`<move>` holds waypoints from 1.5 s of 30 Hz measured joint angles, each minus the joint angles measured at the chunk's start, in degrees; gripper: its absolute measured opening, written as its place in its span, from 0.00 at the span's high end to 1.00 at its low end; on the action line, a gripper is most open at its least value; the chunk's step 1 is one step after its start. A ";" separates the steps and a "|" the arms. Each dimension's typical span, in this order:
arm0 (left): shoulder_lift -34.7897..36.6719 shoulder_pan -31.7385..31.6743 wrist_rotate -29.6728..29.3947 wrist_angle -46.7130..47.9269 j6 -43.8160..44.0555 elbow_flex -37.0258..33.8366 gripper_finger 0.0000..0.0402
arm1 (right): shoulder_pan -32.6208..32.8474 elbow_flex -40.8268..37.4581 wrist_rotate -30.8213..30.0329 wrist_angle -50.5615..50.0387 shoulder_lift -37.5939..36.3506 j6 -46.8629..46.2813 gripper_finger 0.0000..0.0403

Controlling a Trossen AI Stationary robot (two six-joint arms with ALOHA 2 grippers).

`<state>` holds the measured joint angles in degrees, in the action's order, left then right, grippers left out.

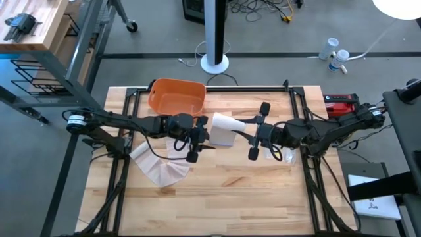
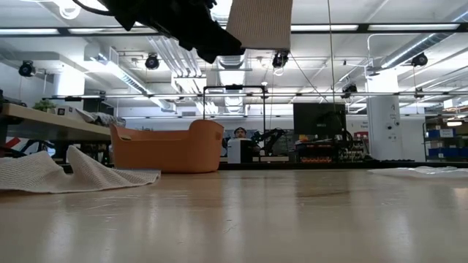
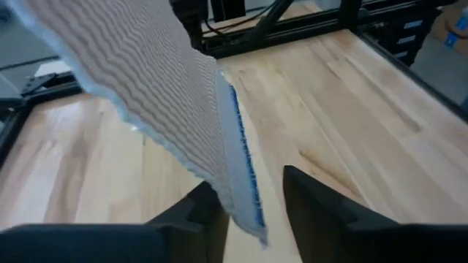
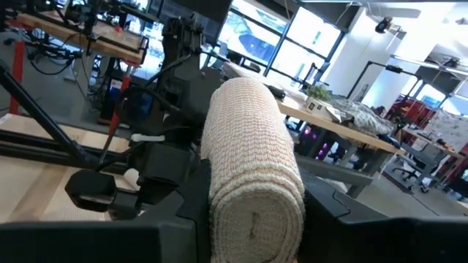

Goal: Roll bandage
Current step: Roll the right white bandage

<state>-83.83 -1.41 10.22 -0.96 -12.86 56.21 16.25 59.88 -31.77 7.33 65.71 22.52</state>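
Between the fingers of the right gripper (image 4: pixel 252 219), the rolled bandage (image 4: pixel 252 164) sits pinched, held up above the table (image 1: pixel 263 191). Just beside it, the left gripper (image 3: pixel 248 204) is open by the bandage's flat strip (image 3: pixel 168 102), whose loose tail (image 1: pixel 161 168) hangs in the air.

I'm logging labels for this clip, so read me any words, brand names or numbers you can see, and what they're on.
None can be read.
Red device at the table's right edge: markings too small.
Paper on the floor, lower right: print too blurred.
Rolled bandage and orange tub: no text shows.
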 joint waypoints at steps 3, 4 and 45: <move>0.00 0.00 1.04 -0.09 0.31 0.00 0.82 | 0.00 -0.02 0.00 -0.02 0.00 -0.02 0.70; 0.00 0.00 1.07 -0.10 0.33 0.00 0.86 | 0.00 -0.02 0.00 -0.02 0.00 0.00 0.70; 5.23 2.64 0.81 9.37 -7.90 18.65 1.00 | -0.02 9.39 -4.07 4.16 -0.02 15.07 0.70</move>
<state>-78.60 1.23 11.03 8.41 -20.76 74.86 16.23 69.27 -35.84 11.49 65.69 37.59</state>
